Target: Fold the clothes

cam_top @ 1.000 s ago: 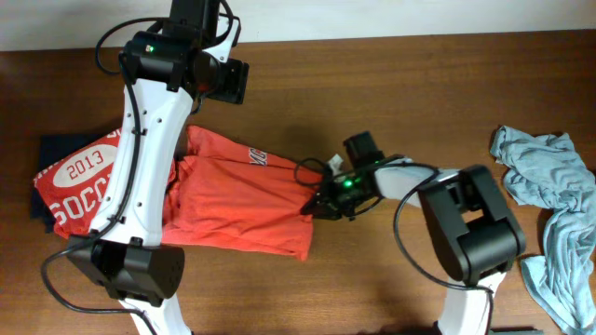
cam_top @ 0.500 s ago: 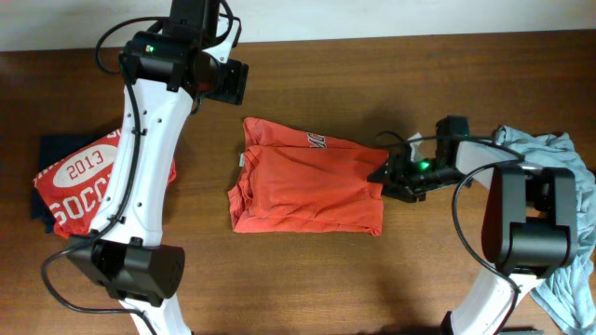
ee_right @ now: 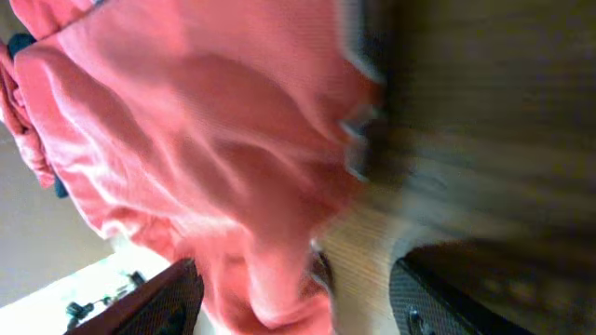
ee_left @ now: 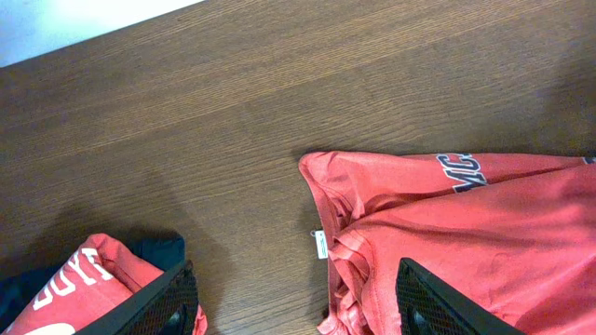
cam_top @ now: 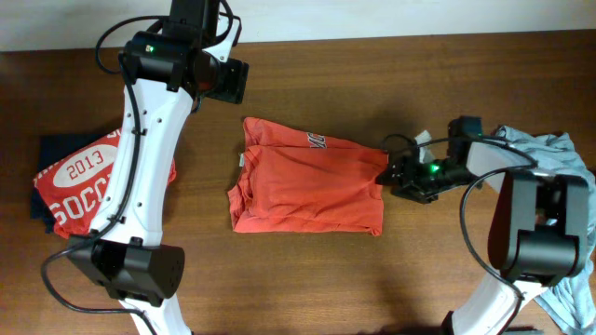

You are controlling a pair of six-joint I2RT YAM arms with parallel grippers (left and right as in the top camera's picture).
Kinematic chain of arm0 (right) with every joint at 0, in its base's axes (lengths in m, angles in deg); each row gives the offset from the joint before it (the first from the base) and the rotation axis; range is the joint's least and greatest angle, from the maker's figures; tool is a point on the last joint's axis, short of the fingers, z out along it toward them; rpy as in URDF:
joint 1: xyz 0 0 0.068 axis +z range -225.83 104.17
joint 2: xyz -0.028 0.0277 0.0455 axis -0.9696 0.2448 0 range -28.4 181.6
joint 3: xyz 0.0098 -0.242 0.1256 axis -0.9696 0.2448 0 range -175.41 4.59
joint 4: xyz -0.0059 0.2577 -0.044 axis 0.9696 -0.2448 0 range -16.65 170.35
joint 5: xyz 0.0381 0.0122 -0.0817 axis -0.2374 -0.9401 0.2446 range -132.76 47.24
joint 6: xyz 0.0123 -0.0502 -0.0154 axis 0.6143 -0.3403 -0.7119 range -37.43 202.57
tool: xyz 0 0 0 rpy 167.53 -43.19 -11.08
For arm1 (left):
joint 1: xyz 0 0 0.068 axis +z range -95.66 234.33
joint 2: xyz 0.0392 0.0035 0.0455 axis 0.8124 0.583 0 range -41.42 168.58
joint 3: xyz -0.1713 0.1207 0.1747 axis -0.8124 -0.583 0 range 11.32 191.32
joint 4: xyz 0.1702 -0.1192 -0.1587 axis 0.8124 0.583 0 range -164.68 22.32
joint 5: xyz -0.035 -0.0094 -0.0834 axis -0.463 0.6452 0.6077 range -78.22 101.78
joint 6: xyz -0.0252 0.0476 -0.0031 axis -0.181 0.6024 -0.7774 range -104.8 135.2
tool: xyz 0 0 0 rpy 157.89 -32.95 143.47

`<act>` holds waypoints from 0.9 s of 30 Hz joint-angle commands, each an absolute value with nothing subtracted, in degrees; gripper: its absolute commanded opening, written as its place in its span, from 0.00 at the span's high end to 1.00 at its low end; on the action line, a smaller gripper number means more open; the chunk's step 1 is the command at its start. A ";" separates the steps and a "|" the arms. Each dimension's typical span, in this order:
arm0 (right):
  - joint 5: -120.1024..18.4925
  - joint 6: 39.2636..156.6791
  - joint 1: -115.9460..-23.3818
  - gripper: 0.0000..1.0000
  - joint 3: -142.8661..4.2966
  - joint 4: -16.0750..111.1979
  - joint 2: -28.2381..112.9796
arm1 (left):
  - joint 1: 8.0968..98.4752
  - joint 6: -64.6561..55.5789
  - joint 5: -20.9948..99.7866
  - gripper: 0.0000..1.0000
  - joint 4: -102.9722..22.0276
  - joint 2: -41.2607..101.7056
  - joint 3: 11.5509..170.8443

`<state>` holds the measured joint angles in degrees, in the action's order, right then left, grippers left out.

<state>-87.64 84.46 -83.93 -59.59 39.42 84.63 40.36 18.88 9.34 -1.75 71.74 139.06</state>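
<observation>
Orange-red cotton T-shirt (cam_top: 307, 191): lies mid-table, folded into a rough rectangle, a strip of white lettering showing along its top fold. The left edge is bunched and the collar end is rumpled, with a small tag sticking out in the left wrist view. To my eye the fold is made but untidy.

Right gripper (cam_top: 389, 174): sits low at the shirt's right edge. The right wrist view is blurred, but its fingers (ee_right: 172, 302) stand spread, with cloth lying loose before them. You are pinching nothing there.

Left gripper (ee_left: 293, 296): hangs over the shirt's upper-left corner and the bare wood beside it, jaws wide apart, nothing between them.

Done so far, as I judge it: at the table's left end, a second orange-red T-shirt with white SOCCER lettering (cam_top: 79, 186) rests folded on top of a dark navy T-shirt (cam_top: 56, 147). Only the navy edges show, so you can't confirm how neat that one is.

Left to do: the pale grey-blue T-shirt (cam_top: 545, 172) lies crumpled at the right end of the brown wooden table (cam_top: 372, 279), partly behind the right arm and not yet folded. The middle shirt is well apart from the left pile and likely needs stacking. You look past halfway.
</observation>
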 commanded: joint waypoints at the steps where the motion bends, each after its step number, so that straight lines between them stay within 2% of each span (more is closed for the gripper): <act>1: -79.56 89.49 -78.29 0.30 -55.88 43.20 87.45 | 40.49 20.02 8.75 0.32 -1.97 71.96 140.11; 4: -79.56 93.64 -75.55 0.30 -55.57 45.69 87.45 | 40.51 20.02 8.75 0.32 -1.69 71.96 140.11; 6: -79.56 95.65 -74.70 0.36 -55.57 46.74 87.47 | 40.51 20.02 8.75 0.32 -1.32 71.96 140.11; 8: -79.06 97.16 -74.72 0.50 -55.57 47.20 87.45 | 40.51 20.02 8.75 0.32 -0.92 71.96 140.11; 10: -77.63 98.56 -75.40 0.75 -55.57 47.18 87.45 | 40.49 20.02 8.75 0.32 -0.53 71.96 140.11; 14: -77.35 97.56 -77.28 0.91 -55.85 46.98 87.30 | 40.51 20.02 8.73 0.32 -0.44 71.96 140.11; 17: -74.88 94.98 -79.51 0.94 -57.82 43.40 86.34 | 40.51 20.00 7.81 0.33 -0.46 71.74 140.18; 20: -66.36 94.82 -82.44 0.96 -61.86 35.97 84.59 | 40.51 20.02 6.30 0.32 -0.46 71.02 140.55; 23: -53.79 94.82 -86.02 0.96 -69.69 25.69 82.23 | 40.51 20.02 6.35 0.30 -0.64 70.12 141.21; 27: -45.24 91.72 -88.32 0.96 -83.20 14.79 80.30 | 40.51 20.02 6.33 0.29 -0.90 69.53 141.25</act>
<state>-58.82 94.52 -86.94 -73.73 18.31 84.39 40.36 18.92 7.14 -0.62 71.61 139.61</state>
